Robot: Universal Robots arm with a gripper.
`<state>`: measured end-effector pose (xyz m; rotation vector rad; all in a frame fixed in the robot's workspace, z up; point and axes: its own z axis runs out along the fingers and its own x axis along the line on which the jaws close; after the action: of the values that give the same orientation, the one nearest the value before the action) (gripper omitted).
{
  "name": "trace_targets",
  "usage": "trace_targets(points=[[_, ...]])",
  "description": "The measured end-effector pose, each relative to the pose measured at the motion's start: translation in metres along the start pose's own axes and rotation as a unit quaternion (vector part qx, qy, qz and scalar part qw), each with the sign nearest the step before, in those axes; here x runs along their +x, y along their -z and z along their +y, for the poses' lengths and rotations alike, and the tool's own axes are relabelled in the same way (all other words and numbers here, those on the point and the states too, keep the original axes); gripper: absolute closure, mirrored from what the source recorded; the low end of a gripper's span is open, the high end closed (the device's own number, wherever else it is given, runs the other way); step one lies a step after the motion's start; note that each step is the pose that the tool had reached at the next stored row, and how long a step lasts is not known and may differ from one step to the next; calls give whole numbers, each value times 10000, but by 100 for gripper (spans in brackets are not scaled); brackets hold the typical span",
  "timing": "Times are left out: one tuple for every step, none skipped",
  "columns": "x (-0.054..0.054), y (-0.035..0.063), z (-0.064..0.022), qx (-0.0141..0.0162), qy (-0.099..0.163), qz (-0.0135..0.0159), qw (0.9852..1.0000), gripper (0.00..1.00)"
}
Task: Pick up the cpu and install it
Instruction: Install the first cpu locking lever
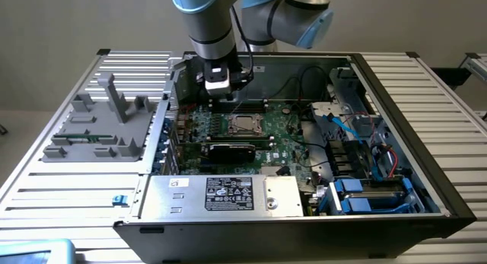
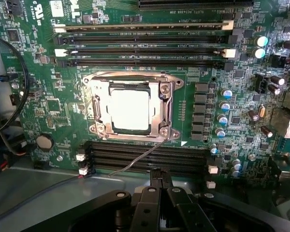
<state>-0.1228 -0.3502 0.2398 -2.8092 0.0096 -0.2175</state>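
Slatted table [image 1: 426, 87] carries an open PC case [image 1: 304, 238], with a grey fixture [image 1: 99, 127] beside it on the exterior view's left. The arm [image 1: 209, 24] reaches down into the case from above. Inside the case: power supply [image 1: 228, 193] at the near wall, blue drive bays [image 1: 365, 195] on the exterior view's right, green board [image 2: 53, 111] on the floor of the case, black card [image 1: 232, 151] standing between power supply and socket. The socket [image 2: 97, 108] sits mid-board between two banks of memory slots [image 2: 145, 41]. The cpu [image 2: 130, 110] lies flat in the socket, silver top up, metal frame around its edges. It is square, so no long axis; its edges run parallel to the slots. A thin lever wire [image 2: 135, 159] slants off the frame's corner across the slots on the tool's side; latched or not, can't tell. The tool [image 2: 161, 181] is clenched, fingers pressed together, nothing in them. It hangs above the board, apart from the cpu. In the exterior view the cpu [image 1: 245, 124] lies just below the tool [image 1: 228, 93], slightly toward that view's right.
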Motion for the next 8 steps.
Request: trace_targets(points=[[0, 0, 0, 0, 0, 0, 10000, 89], [0, 0, 0, 0, 0, 0, 10000, 89], [0, 0, 0, 0, -1, 0, 10000, 89], [0, 0, 0, 0, -5, 1, 10000, 89], [0, -2, 1, 0, -32, 11, 10000, 89], [0, -4, 2, 4, -69, 24, 10000, 89], [-1, -8, 3, 7, -120, 41, 9999, 89], [-1, -11, 4, 13, -176, 59, 9998, 89]])
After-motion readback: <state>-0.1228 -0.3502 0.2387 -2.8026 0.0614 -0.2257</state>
